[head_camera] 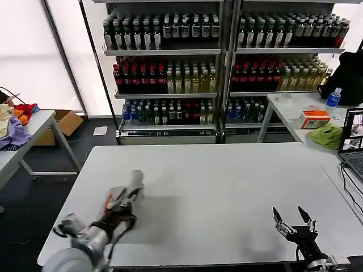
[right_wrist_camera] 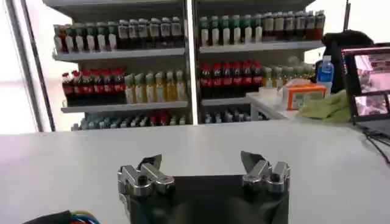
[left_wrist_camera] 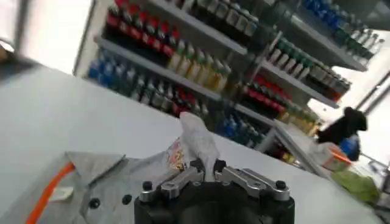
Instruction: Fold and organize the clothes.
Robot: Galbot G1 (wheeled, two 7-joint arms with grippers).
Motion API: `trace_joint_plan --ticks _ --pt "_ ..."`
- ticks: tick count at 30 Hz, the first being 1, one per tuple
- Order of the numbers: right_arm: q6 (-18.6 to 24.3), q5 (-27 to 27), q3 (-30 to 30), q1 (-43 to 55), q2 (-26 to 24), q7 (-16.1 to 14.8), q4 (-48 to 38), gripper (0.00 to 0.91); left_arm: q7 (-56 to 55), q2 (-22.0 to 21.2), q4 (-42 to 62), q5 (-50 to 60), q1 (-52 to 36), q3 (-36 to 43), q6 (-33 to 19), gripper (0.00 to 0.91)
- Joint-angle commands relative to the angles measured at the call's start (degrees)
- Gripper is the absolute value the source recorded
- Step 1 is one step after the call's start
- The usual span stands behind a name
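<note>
The left pincer [left_wrist_camera: 206,165] grips the grey collared shirt with orange-lined placket [left_wrist_camera: 109,182] above the white table [head_camera: 227,187]; right pincer [head_camera: 294,218] wide apart; folding seems unstarted.

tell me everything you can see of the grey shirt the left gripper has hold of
The grey shirt is soft, thin-looking fabric with a collar, an orange-lined placket, dark buttons and a small multicoloured chest print. A bunched fold of it rises between the fingers of the left gripper, which are shut on it. In the head view the shirt is crumpled into a small pale bundle, lifted over the front left part of the white table at the left arm's tip.
</note>
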Motion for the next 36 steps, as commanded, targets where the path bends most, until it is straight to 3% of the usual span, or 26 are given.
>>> trace_joint_plan --ticks 1,2,3,8,10,15,17,20,24,29,33,34,35,36 --pt "-7.2 1.2 -6.5 1.4 -1.7 0.6 4.8 0.907 -5.1 -13.2 13.9 4.6 -13.0 22.3 -2.6 0.262" --pt "-8.0 1.2 -7.7 2.0 -1.9 1.0 5.0 0.907 -4.7 -13.5 14.1 5.5 -13.5 22.7 -2.6 0.776" --pt "-8.5 1.3 -8.3 2.8 -2.1 1.3 5.1 0.907 -3.9 -15.2 14.7 6.8 -13.8 23.4 -2.6 0.907" --pt "-14.1 5.8 -19.1 9.4 -2.6 6.1 5.4 0.907 -4.0 -19.4 15.2 7.2 -16.0 23.2 -3.5 0.907" --pt "-17.7 10.0 -23.3 12.1 -2.5 7.1 5.0 0.907 -3.7 -19.7 14.3 7.2 -16.1 22.3 -3.5 0.907" --pt "-21.4 13.1 -31.0 20.8 -2.3 8.8 1.1 0.907 -0.2 -13.5 6.1 5.0 -11.9 16.7 -2.9 0.907" --pt "-23.7 17.9 -34.8 25.8 -1.6 10.0 -1.8 0.907 1.8 -11.1 3.3 3.2 -9.5 12.5 -1.8 0.907" --pt "-24.1 18.3 -39.2 30.4 0.7 11.4 -6.3 0.907 4.6 -7.7 0.6 3.2 -6.3 6.3 -1.7 0.907" --pt "-24.6 18.1 -45.0 36.1 4.3 14.4 -12.6 0.907 5.2 -6.4 -1.3 3.0 -4.2 -1.2 -1.5 0.907" --pt "-24.9 18.6 -46.2 37.0 5.4 18.7 -14.6 0.907 5.6 -6.4 -3.4 2.2 -1.4 -4.7 -1.2 0.907" --pt "-24.7 18.7 -44.4 34.7 4.8 20.6 -13.5 0.725 5.7 -7.2 -3.8 2.3 -0.6 -5.0 -1.2 0.907" --pt "-24.6 18.7 -44.0 34.1 4.5 20.4 -13.1 0.222 5.7 -7.5 -3.8 2.3 -0.5 -5.1 -1.3 0.907" --pt "-24.5 18.8 -43.8 33.8 4.4 20.1 -13.0 0.040 5.8 -7.6 -3.8 2.3 -0.5 -5.0 -1.3 0.907" --pt "-24.6 19.2 -43.5 33.5 4.3 19.4 -13.0 0.000 5.8 -7.7 -3.7 2.3 -0.5 -5.0 -1.3 0.907"
